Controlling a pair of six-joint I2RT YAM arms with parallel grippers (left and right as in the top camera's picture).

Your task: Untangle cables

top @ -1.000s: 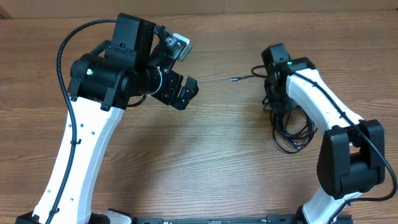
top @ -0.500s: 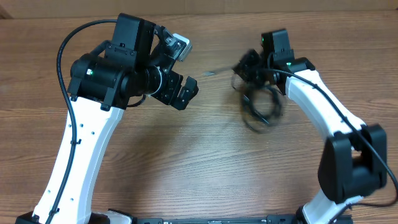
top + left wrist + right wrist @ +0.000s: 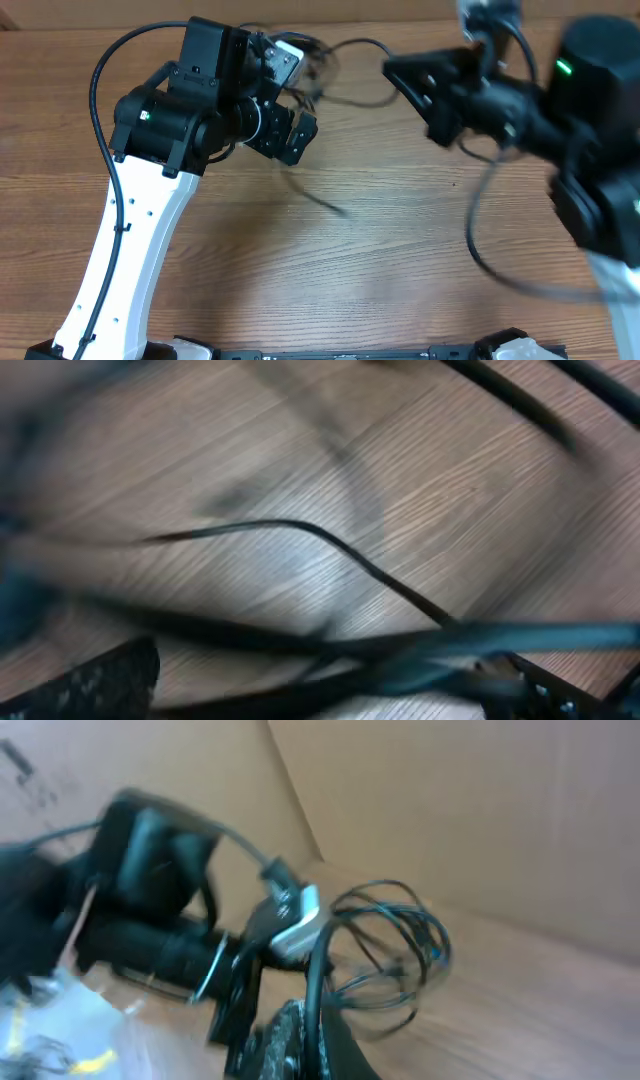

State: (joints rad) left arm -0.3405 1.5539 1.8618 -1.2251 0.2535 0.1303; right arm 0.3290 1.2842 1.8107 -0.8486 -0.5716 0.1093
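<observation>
The cables are thin black wires, blurred by motion. In the overhead view they stretch [image 3: 358, 44] from my raised right gripper [image 3: 430, 95] across to my left gripper [image 3: 290, 135], with one loose strand [image 3: 320, 202] hanging to the table. In the right wrist view the right gripper [image 3: 315, 1040] is shut on one strand, and the looped bundle [image 3: 395, 945] dangles beyond it. In the left wrist view several strands [image 3: 330, 545] cross between the wide-open fingers of the left gripper [image 3: 320, 685].
The wooden table [image 3: 330, 280] lies below. The right arm [image 3: 590, 120] is lifted high toward the camera, its thick black arm cable [image 3: 472, 250] swinging. The left arm [image 3: 150, 910] shows in the right wrist view, before a cardboard wall [image 3: 480, 810].
My right gripper lifted the cable bundle off the table at the right and swung it up and left to the left gripper. The left arm barely moved.
</observation>
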